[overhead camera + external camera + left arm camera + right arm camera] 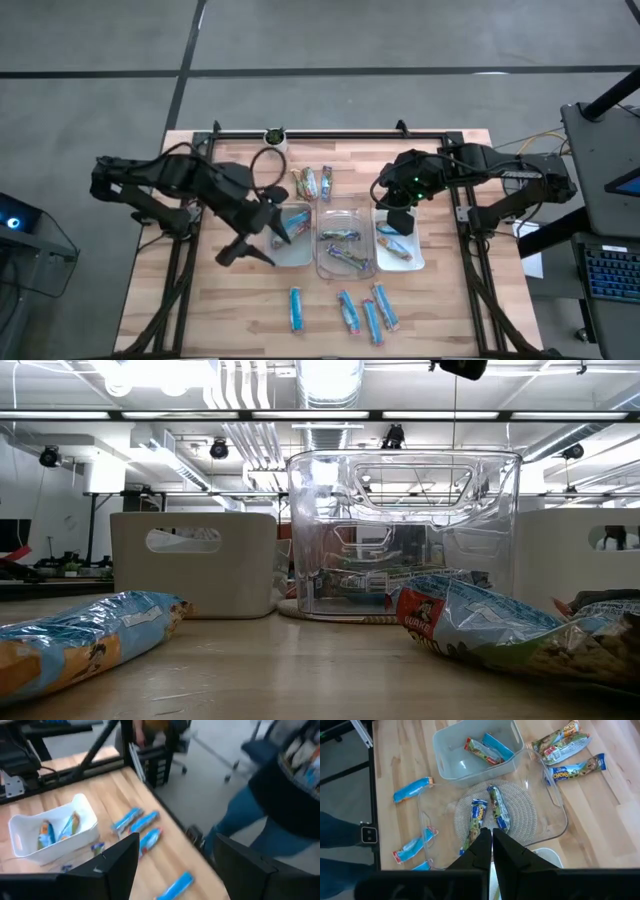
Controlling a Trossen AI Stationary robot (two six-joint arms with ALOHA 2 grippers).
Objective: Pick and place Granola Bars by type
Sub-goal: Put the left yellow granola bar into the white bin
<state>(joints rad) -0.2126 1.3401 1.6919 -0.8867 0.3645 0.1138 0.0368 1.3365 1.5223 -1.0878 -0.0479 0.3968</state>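
Left gripper (275, 232) open and empty over the left tray (300, 252); lift clear before turning to the blue bars (342, 310) on the front boards. Right gripper (396, 222) closed, empty, above the right tray (412, 262); keep it parked

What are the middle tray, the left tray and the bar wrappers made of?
Middle tray: clear glossy plastic, probably; the woven mat beneath shows through. Left tray: opaque pale matte plastic, it seems, with moulded rounded corners. Granola bars: thin shiny film wrappers, crinkled and catching glare in the low view.
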